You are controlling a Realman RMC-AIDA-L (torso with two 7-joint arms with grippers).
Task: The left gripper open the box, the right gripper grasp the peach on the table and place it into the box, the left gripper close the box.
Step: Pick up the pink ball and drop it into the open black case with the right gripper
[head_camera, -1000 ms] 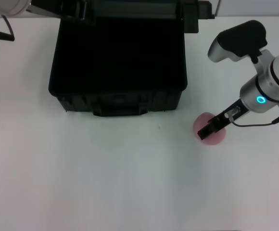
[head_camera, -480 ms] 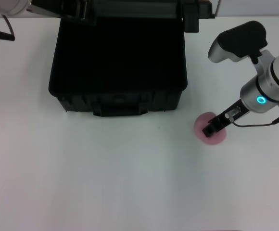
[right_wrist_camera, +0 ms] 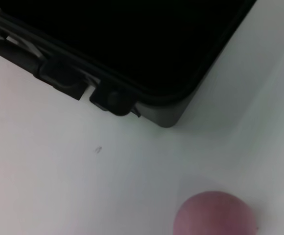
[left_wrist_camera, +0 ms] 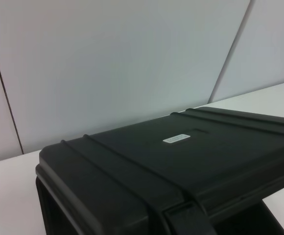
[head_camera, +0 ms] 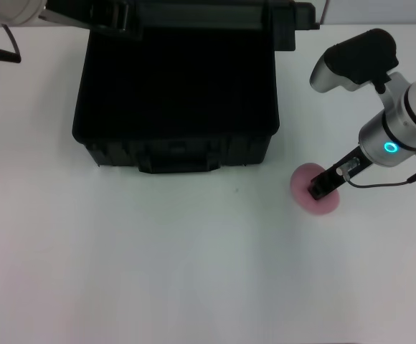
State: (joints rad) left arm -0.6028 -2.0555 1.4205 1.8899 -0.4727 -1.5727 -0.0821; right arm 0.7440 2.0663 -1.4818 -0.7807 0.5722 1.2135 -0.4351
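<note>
Over the last second your right gripper (head_camera: 317,190) has stayed in place and been closing over the peach (head_camera: 313,189), its black fingers now planted over the fruit's middle, though whether they have closed on it you cannot tell from here. You have the peach sitting on the white table (head_camera: 194,272), off the front right corner of the box (head_camera: 176,100), near it but apart, and the box stands open with its lid (left_wrist_camera: 181,147) raised. Your left gripper is up at the box's far left corner, fingers out of sight.
</note>
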